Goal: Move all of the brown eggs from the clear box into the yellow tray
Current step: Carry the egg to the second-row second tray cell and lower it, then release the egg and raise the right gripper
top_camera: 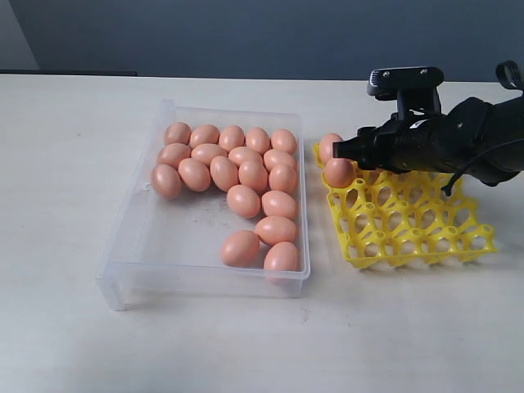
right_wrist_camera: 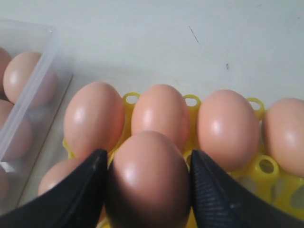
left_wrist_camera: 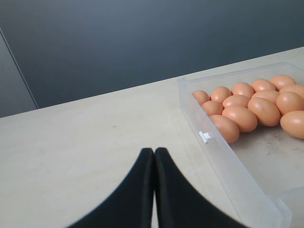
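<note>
Being clasped on both sides by the half-spread right gripper [right_wrist_camera: 147, 159], one brown egg [right_wrist_camera: 148, 187] is being held over the yellow tray [top_camera: 426, 246]; the left gripper [left_wrist_camera: 154, 156] is sitting pinched together, empty.

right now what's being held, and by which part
Right jaws hold one brown egg by its two sides over the yellow tray; left jaws shut, empty.

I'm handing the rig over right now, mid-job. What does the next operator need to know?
Left claw: shut, empty, beside the clear box.
Right claw: shut on a brown egg, over the yellow tray.
Done: at least four seated eggs in the tray.
Left: set this one down, then move about nineteen boxed eggs.
</note>
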You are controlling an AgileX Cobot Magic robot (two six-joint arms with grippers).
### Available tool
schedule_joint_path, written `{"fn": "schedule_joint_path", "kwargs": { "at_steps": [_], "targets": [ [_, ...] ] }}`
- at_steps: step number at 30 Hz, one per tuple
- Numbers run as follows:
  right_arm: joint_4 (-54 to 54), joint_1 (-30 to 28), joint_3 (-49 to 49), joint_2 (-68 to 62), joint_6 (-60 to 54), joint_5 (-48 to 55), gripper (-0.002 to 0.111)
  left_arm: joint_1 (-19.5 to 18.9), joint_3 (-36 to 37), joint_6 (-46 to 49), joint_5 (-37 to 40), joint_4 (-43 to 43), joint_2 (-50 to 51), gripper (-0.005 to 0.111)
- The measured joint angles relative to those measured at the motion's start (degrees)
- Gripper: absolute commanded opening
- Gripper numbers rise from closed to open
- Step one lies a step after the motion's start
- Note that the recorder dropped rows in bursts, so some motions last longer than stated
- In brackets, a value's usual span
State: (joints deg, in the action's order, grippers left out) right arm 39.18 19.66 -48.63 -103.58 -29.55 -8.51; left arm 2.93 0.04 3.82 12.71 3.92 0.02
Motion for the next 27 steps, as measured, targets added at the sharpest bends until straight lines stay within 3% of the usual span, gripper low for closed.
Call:
{"fn": "schedule_joint_path", "kwargs": {
  "at_steps": [12,17,21,27],
  "targets": [
    [0.0,0.0,-0.2,0.0,0.0,1.6,0.063,0.0,0.0,0.0,0.0,0.0,0.0,0.0],
    [0.0,0.0,-2.2,0.0,0.0,5.2,0.064,0.0,0.0,0.0,0.0,0.0,0.0,0.0],
    [0.0,0.0,-5.3,0.4,0.0,12.5,0.064,0.0,0.0,0.0,0.0,0.0,0.0,0.0],
    [-0.9,3.3,-15.1,1.9,-2.9,31.2,0.064,0.0,0.0,0.0,0.0,0.0,0.0,0.0]
  ]
}}
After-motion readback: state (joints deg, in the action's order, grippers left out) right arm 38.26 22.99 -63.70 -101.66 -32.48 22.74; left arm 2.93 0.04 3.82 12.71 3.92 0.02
